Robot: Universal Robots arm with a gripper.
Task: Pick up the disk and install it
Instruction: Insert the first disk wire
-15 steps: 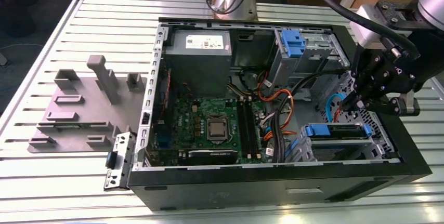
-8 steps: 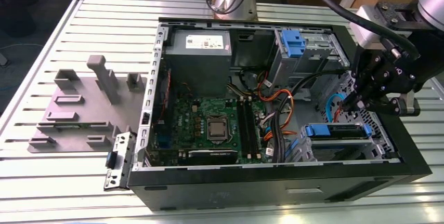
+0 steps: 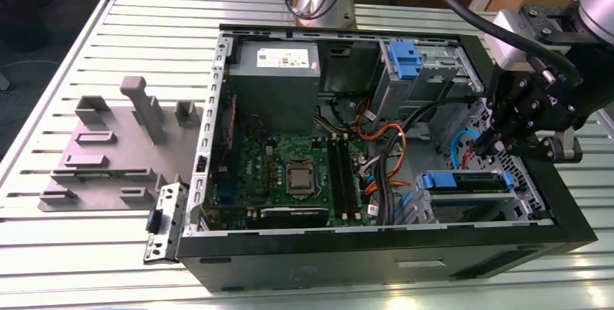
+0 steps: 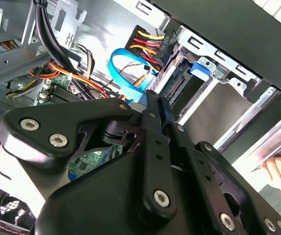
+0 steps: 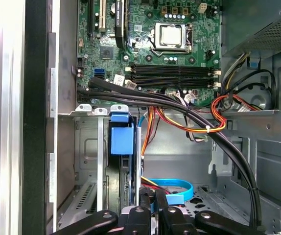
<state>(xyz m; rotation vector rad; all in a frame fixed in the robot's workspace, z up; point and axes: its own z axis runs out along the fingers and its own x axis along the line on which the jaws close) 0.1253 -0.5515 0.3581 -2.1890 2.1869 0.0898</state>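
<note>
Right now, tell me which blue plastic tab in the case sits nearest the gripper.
The blue plastic tab on the lower drive bay, just below the gripper; the other blue tab sits by the case's far wall.

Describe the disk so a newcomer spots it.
Start at the open computer case. In its corner bay at the exterior view's right, nearest the tool, sits the disk. Unlike the other blue tab near the grey power supply, its blue carrier frames a drive.
</note>
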